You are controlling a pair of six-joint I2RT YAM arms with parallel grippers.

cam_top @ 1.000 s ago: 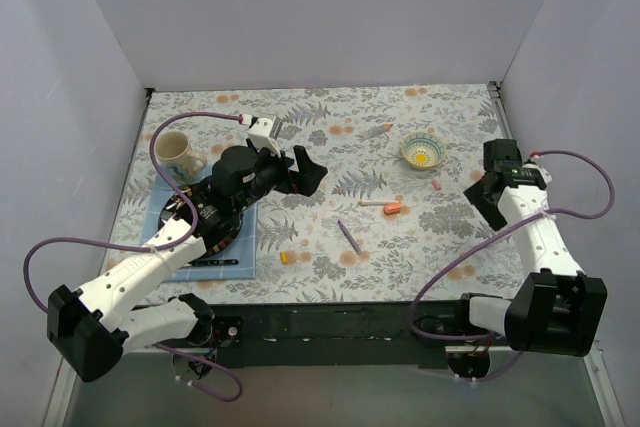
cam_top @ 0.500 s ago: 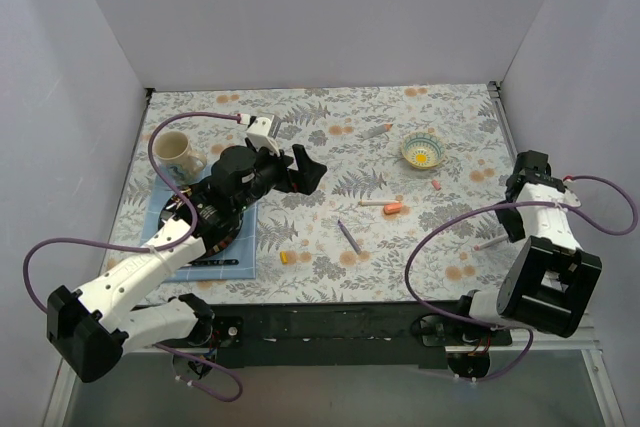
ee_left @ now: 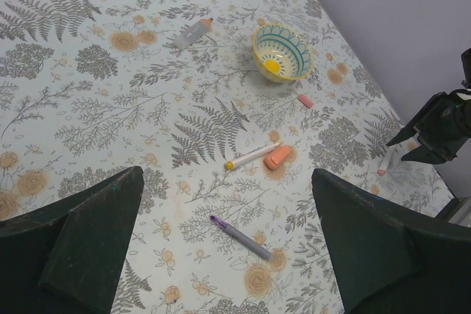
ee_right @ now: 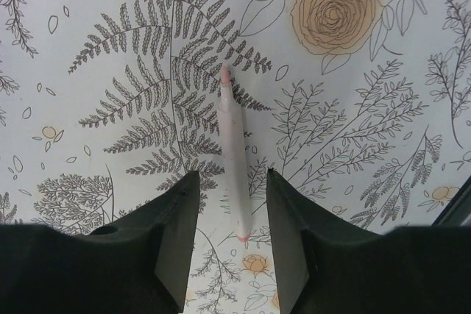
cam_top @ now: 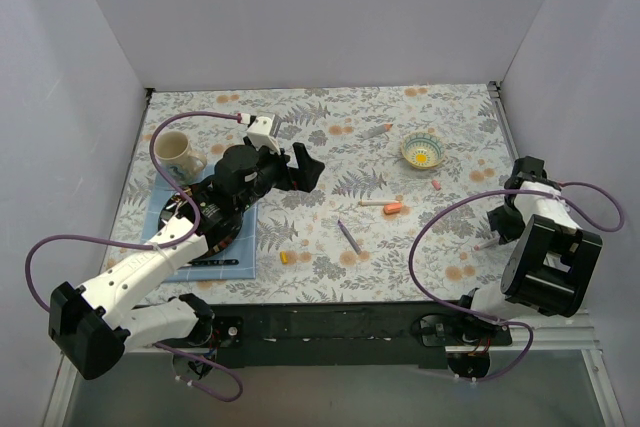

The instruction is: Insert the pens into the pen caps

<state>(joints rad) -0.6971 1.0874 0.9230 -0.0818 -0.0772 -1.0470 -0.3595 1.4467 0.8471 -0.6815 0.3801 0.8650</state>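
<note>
Folding back since a second ago, the right arm point(cam_top: 545, 252) has brought the right gripper point(ee_right: 232, 174) low: its fingers point(ee_right: 173, 240) stand apart with the white-pink pen point(ee_right: 235, 145) lying between them. The left gripper point(ee_left: 226, 174) has fingers spread wide; below the gap lies the purple pen point(ee_left: 239, 237), beyond it the pale pen point(ee_left: 254, 155) just beside the orange cap point(ee_left: 277, 157).

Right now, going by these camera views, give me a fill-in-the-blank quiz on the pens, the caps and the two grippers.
1. The right gripper is open, with the white-pink pen lying ___ its fingers.
2. The orange cap lies beside the pale pen with the ___ tip.
3. The left gripper is open and holds ___.
4. The yellow cap lies nearer the ___ arm's base.
Missing words: between; yellow; nothing; left.
</note>
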